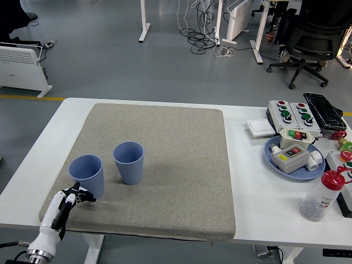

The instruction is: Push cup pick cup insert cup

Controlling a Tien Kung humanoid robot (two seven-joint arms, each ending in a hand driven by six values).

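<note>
Two blue ribbed cups stand upright on the grey mat (181,165). The left cup (87,175) is near the mat's front left corner; the right cup (128,162) stands just beside it, a small gap between them. My left hand (74,197) comes in from the lower left, white-backed with black fingers. Its fingers are extended and loosely spread, with the tips just below the left cup's base, close to it but holding nothing. The right arm does not show.
A blue dish (293,157) with white plastic bottles, button boxes behind it, a white switch plate (259,127) and a red-capped bottle (321,196) crowd the table's right side. The office floor and chairs lie beyond.
</note>
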